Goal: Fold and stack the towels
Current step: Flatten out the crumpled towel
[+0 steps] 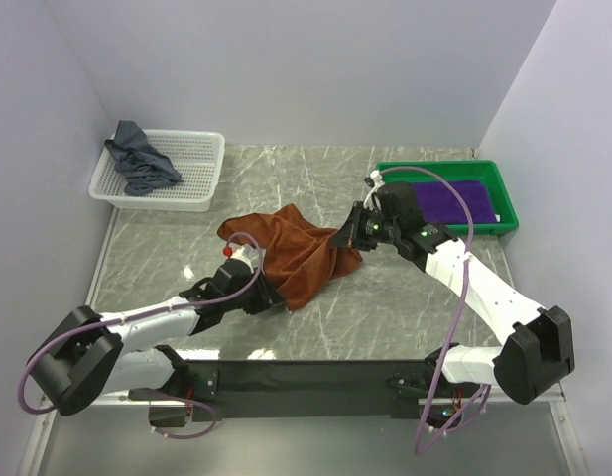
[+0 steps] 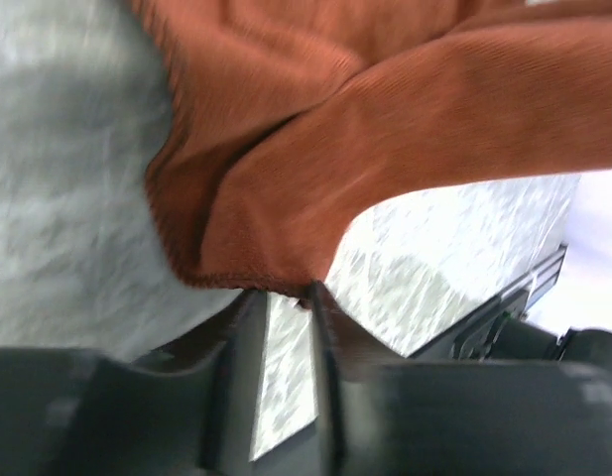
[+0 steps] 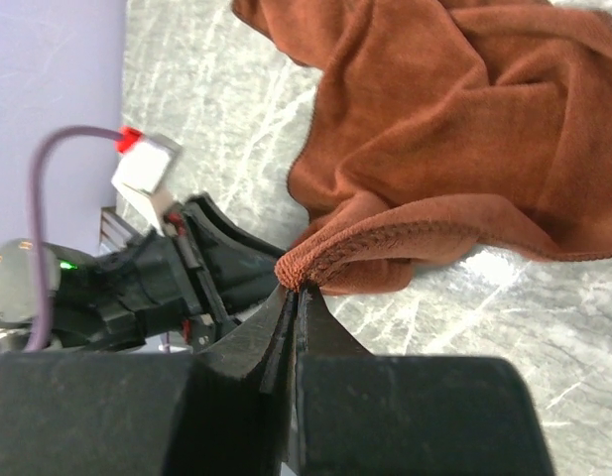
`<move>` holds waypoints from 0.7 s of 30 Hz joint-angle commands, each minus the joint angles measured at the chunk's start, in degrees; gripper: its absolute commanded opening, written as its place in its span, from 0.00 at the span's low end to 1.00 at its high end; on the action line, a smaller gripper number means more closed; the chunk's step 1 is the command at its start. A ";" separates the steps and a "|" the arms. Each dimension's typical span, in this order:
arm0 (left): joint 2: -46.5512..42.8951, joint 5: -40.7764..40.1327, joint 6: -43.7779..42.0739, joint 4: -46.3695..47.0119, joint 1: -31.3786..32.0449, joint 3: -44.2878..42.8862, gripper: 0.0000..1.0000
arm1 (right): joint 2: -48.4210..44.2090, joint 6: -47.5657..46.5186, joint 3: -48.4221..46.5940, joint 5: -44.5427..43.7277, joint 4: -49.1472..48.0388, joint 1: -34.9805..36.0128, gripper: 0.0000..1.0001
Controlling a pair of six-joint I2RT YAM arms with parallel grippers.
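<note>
A rust-brown towel (image 1: 298,253) lies crumpled in the middle of the table. My right gripper (image 1: 345,236) is shut on one hemmed corner of it (image 3: 315,263), lifted well above the marble; the jaws (image 3: 299,290) are pressed together. My left gripper (image 1: 269,295) sits at the towel's near left edge. In the left wrist view its fingertips (image 2: 281,293) stand a narrow gap apart, with the towel's hem (image 2: 246,273) lying across them and bare table showing between the fingers. A purple towel (image 1: 454,198) lies flat in the tray. A grey-blue towel (image 1: 139,159) is bunched in the basket.
The white mesh basket (image 1: 201,190) stands at the back left against the wall. The green tray (image 1: 507,203) stands at the back right. Walls close in the table on three sides. The left arm's wrist (image 3: 137,288) is close in front of my right gripper.
</note>
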State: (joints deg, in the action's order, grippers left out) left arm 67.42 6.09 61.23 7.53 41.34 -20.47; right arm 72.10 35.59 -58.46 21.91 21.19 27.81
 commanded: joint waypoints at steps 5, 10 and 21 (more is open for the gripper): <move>2.28 -7.65 0.56 -0.65 0.14 -8.26 0.04 | -3.27 -0.35 4.13 -2.92 -1.50 -0.57 0.00; 0.96 -10.49 -1.11 -6.03 -6.08 -12.65 0.01 | -4.16 -1.32 5.81 -5.21 -1.06 -1.53 0.00; 23.62 -2.84 -8.57 -18.60 -21.30 -34.18 0.08 | 4.97 -3.86 7.74 -9.87 -2.47 -3.91 0.00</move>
State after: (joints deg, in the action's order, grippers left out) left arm 86.85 0.14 56.75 -5.74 21.04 -50.28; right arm 74.32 33.32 -51.83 14.17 20.49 24.67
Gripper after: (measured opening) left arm 0.075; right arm 0.010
